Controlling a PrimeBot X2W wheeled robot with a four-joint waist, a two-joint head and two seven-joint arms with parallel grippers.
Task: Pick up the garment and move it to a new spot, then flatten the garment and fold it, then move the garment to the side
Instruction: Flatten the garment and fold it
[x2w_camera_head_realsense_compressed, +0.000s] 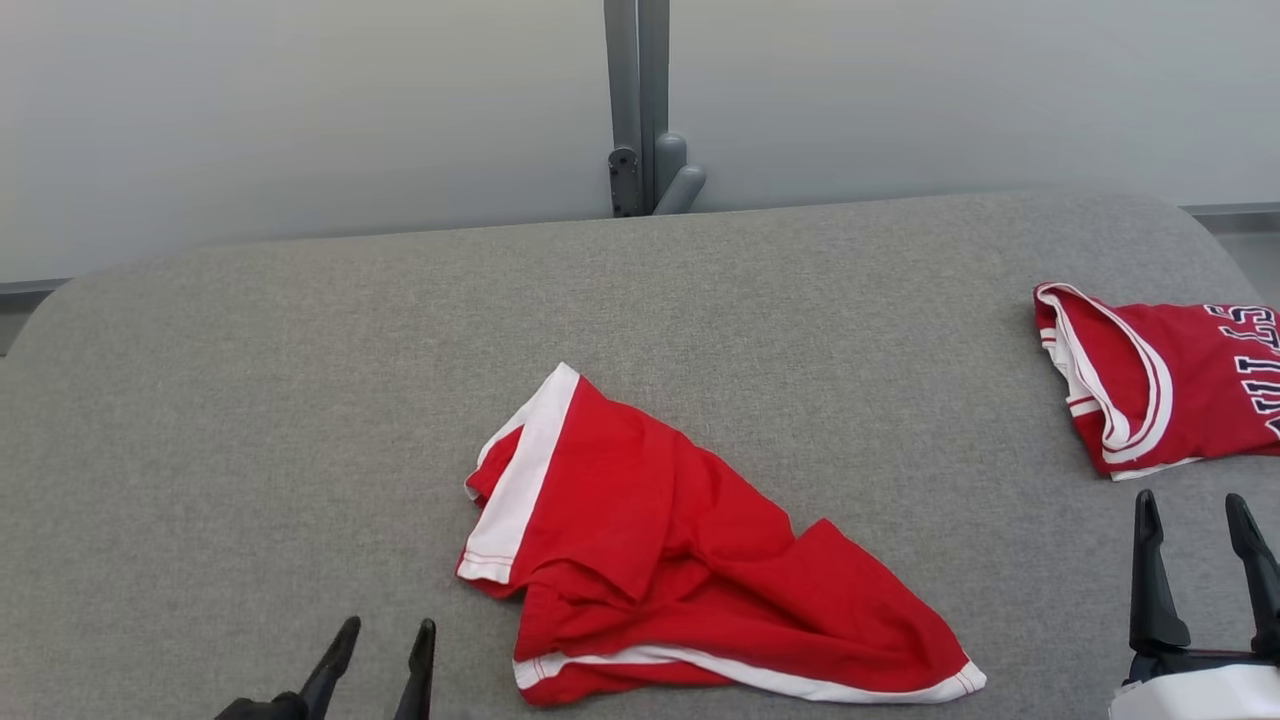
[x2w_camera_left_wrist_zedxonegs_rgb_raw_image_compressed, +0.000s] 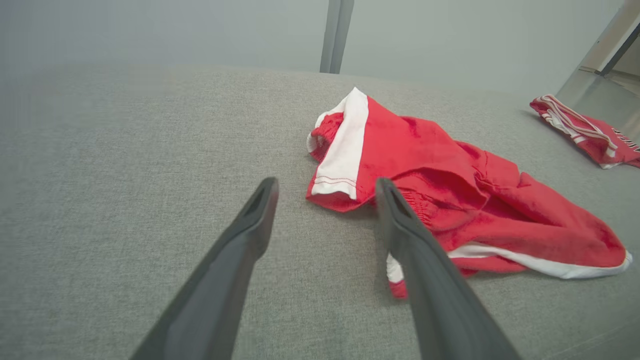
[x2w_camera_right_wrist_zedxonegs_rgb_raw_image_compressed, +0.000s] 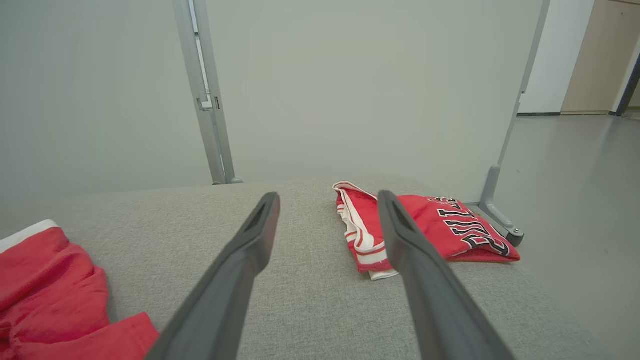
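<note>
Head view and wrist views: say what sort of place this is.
Likely an office or lab test bay, not a home: a grey fabric-covered table stands before pale partition panels on metal posts, with smooth grey floor beyond.

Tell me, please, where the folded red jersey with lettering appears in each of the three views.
Head view: the folded jersey lies at the right edge, mid-height, cut off by the frame.
Left wrist view: the folded jersey sits at the upper right, beyond the crumpled red garment.
Right wrist view: the folded jersey lies just right of centre, mid-height.
Shared landmark: the grey post, standing left of the jersey in every view.
</note>
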